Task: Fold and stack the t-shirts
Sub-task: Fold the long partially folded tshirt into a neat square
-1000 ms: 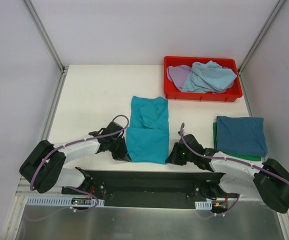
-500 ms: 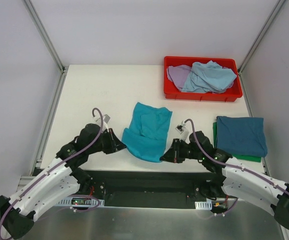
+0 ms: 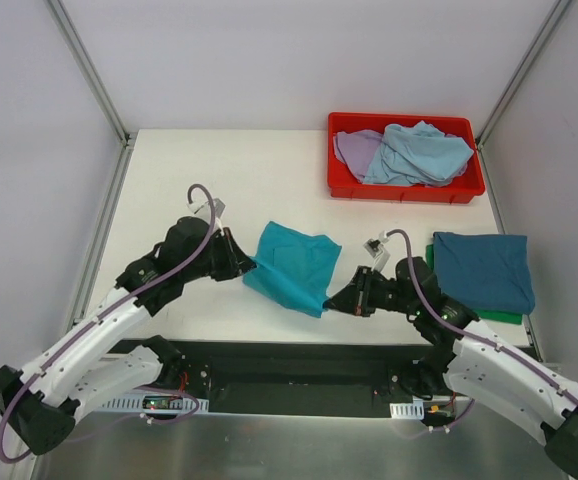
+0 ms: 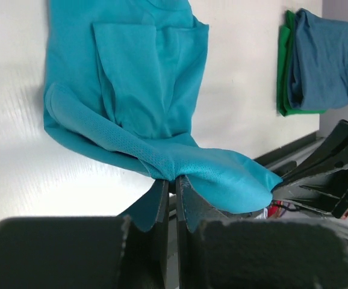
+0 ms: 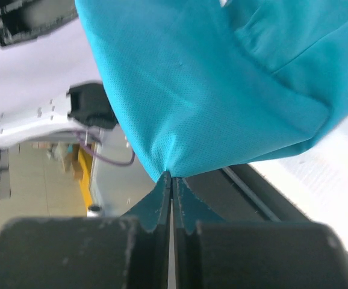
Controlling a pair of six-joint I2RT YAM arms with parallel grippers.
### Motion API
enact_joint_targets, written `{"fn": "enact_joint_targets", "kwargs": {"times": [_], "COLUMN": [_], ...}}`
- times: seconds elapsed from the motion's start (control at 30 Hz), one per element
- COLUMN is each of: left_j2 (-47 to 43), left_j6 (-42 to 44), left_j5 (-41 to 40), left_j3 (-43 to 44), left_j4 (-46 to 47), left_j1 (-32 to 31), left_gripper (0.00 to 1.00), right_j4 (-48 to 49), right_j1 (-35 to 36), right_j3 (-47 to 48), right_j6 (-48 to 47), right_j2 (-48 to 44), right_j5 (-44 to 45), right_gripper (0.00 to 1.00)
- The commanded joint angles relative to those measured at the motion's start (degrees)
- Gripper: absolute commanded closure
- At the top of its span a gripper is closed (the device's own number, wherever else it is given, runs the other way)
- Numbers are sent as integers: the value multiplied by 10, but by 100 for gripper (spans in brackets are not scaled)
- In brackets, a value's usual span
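A teal t-shirt (image 3: 294,265) lies partly folded on the white table, its near edge lifted off the surface. My left gripper (image 3: 246,267) is shut on the shirt's near left corner (image 4: 173,176). My right gripper (image 3: 331,300) is shut on the near right corner (image 5: 168,173). Both corners hang above the table and are carried toward the far edge of the shirt. A folded dark blue t-shirt (image 3: 481,270) lies on a folded green one (image 3: 430,262) at the right, and this stack also shows in the left wrist view (image 4: 318,60).
A red bin (image 3: 406,190) at the back right holds a lavender shirt (image 3: 354,148) and a light blue shirt (image 3: 419,152). The black mounting rail (image 3: 299,365) runs along the table's near edge. Metal frame posts stand at both back corners.
Both grippers lifted the teal shirt's near corners and carried them away from the bases, over the shirt. The shirt now looks shorter and bunched; both arms have risen.
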Motion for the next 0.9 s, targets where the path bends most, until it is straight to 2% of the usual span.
{"fn": "enact_joint_targets", "kwargs": {"times": [0.0, 0.2, 0.53, 0.87], "left_j2": [69, 156, 310, 488], "left_j6": [34, 52, 89, 80], "left_j5": [-42, -31, 34, 36], "left_j3": [47, 92, 163, 272], "left_j4": [39, 86, 126, 127], "left_j1": [0, 39, 97, 124], "left_gripper": [100, 100, 100, 100], "right_j4": [5, 4, -1, 77], "right_j1": [-74, -135, -202, -249], "right_j3": [28, 61, 116, 167], "right_j6": [9, -34, -93, -112], "right_j2": [10, 72, 180, 333], "right_j5": [9, -8, 34, 86], "right_gripper": [100, 100, 99, 99]}}
